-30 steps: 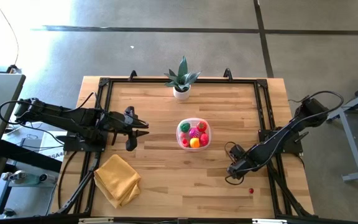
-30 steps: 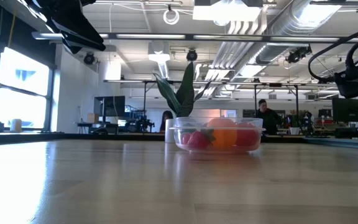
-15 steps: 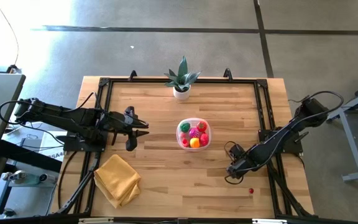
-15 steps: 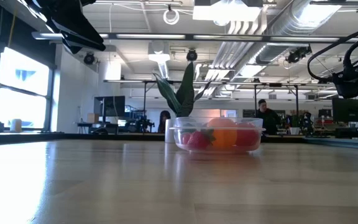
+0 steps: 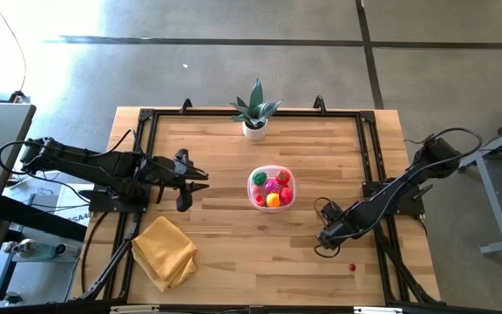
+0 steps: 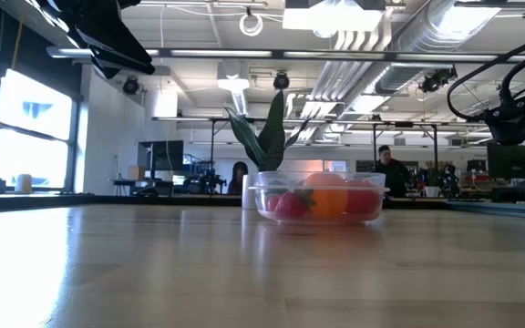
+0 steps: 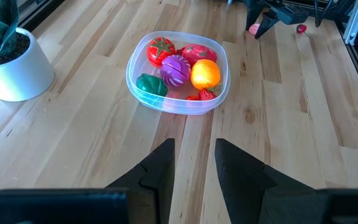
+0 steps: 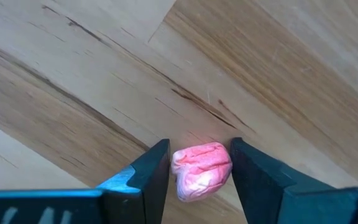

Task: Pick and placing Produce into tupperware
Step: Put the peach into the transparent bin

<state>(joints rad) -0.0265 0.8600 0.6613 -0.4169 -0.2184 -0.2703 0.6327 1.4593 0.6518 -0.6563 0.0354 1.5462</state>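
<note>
Both dark fingers of the right gripper (image 8: pixel 199 171) stand narrowly apart with a small pink piece of produce (image 8: pixel 200 171) between them, its sides touching or almost touching the inner faces; whether they are pressing it cannot be told. In the high view this gripper (image 5: pixel 324 241) sits low over the wood at the lower right of the frame, with one tiny red piece (image 5: pixel 352 268) lying apart from it nearer the bottom right corner.

The left gripper (image 7: pixel 192 163) has its fingers parted by a moderate gap with nothing between them, pointing toward the tupperware (image 7: pixel 135 61). In the high view it (image 5: pixel 200 180) waits left of centre.

The tupperware (image 5: pixel 256 175) rests near the middle of the frame, holding a tomato-like red piece (image 7: pixel 160 50), a magenta one (image 7: pixel 177 68), an orange-yellow one (image 7: pixel 205 73), a green one (image 7: pixel 150 84) and further red pieces.

Compared with the frames a second and half a second back, the right arm has shifted only slightly; the left arm, tub and loose red piece lie as before.

A light wooden table (image 5: pixel 216 262) with a dark frame carries a potted plant (image 5: pixel 254 111) at upper centre and a folded yellow cloth (image 5: pixel 164 251) at lower left. The low view looks past the tub (image 6: pixel 322 199) into a large room with ceiling ducts, lights, windows at left and a person (image 6: pixel 389 170) standing at far right.
</note>
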